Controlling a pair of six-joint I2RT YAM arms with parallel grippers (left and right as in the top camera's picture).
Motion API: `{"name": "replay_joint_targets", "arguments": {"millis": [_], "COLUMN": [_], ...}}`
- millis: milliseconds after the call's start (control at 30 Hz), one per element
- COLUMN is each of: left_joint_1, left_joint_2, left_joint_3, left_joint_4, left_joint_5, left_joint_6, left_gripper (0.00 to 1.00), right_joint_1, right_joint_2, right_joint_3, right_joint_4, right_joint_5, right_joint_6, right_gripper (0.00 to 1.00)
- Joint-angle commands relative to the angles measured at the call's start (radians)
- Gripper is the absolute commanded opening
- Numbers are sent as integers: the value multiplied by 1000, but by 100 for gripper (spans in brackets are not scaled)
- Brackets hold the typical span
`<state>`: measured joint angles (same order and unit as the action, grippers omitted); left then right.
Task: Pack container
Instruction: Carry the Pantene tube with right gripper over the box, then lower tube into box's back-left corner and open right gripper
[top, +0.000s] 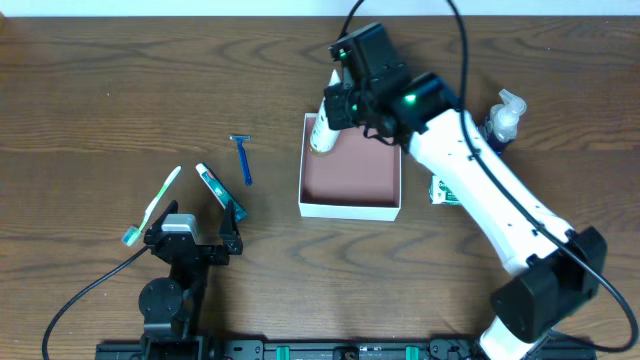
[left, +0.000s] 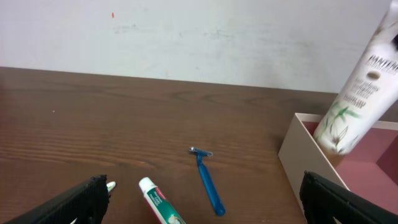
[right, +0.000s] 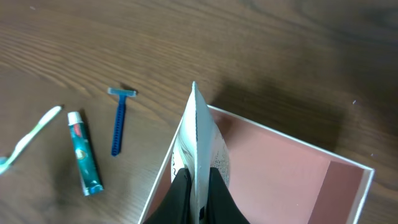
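Note:
The container (top: 350, 209) is a square shallow box with white walls and a dusty-pink inside, at the table's middle; it also shows in the left wrist view (left: 297, 149) and the right wrist view (right: 292, 168). My right gripper (right: 198, 194) is shut on a white squeeze tube (top: 325, 130) and holds it tilted over the container's far left corner. The tube shows in the left wrist view (left: 357, 87) and the right wrist view (right: 200, 134). My left gripper (top: 200, 240) is open and empty at the front left.
A blue razor (top: 242, 158), a green toothpaste tube (top: 218, 188) and a toothbrush (top: 152, 205) lie left of the container. A spray bottle (top: 503, 118) and a small green soap box (top: 443, 192) are right of it, beside the right arm.

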<state>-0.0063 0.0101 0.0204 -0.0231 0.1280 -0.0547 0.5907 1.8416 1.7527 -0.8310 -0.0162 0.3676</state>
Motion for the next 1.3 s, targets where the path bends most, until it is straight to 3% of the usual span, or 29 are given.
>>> {"name": "replay_joint_targets", "arguments": {"millis": [0,733,767,867,967,1267], "left_joint_1": [6,6,6,6,6,6], "left_joint_2": [-5,-5,-5,-5,-5,-5], "left_joint_3": [-16,-16,-16,-16,-16,-16], "left_joint_4": [-35,-36,-36,-36,-35,-36], "left_joint_5": [18,18,18,18,18,18], "left_joint_6": [-2,-2,-2,-2,-2,-2], "left_gripper": [98,98,98,98,98,98], "right_joint_1": [34,73,74,74,74,74], "right_joint_2": [20,165,166,165,165,165], "right_joint_3": [12,12,12,12,12,39], "right_joint_4": [18,89,91,95,100,121], "right_joint_5": [100,192,192,180,154,135], "right_joint_6": [42,111,111,110,111,111], "right_gripper": [1,3,10,53,72,74]}}
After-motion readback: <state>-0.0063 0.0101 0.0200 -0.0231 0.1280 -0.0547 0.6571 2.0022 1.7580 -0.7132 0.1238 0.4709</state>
